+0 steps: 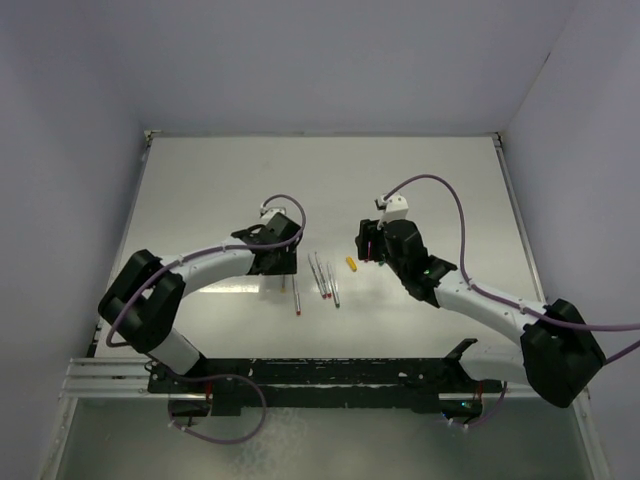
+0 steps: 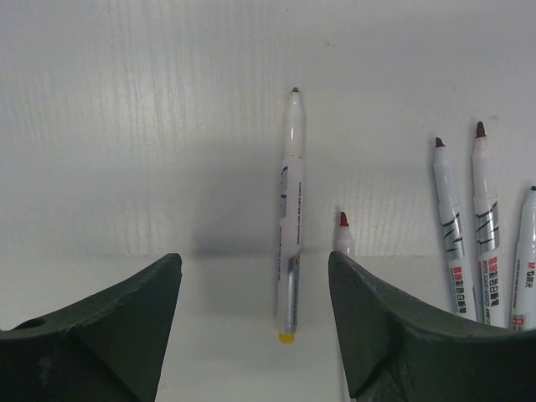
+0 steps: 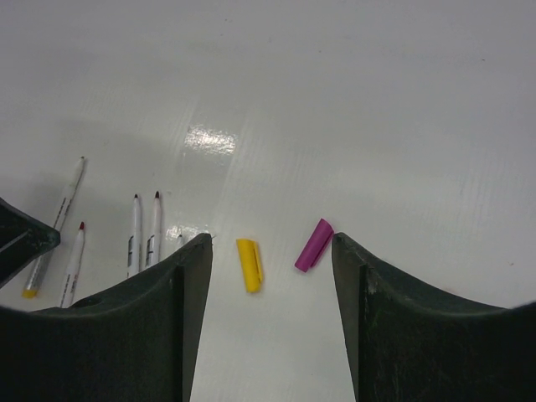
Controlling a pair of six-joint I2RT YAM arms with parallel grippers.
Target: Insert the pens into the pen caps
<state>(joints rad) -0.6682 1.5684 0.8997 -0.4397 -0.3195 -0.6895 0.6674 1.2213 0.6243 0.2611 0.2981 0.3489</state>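
Two caps [image 3: 249, 265] near five pens [image 2: 291, 226]

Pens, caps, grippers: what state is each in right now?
Yellow-ended pen: uncapped, lying flat.
Other pens: uncapped, lying flat.
Yellow cap: off, lying loose.
Purple cap: off, lying loose.
Left gripper: open, empty.
Right gripper: open, empty.

place: robot lab cell | signs: white table [image 1: 250, 180], plain enclosing walls [image 1: 320, 60], aluminium mounting rail [image 1: 100, 378]
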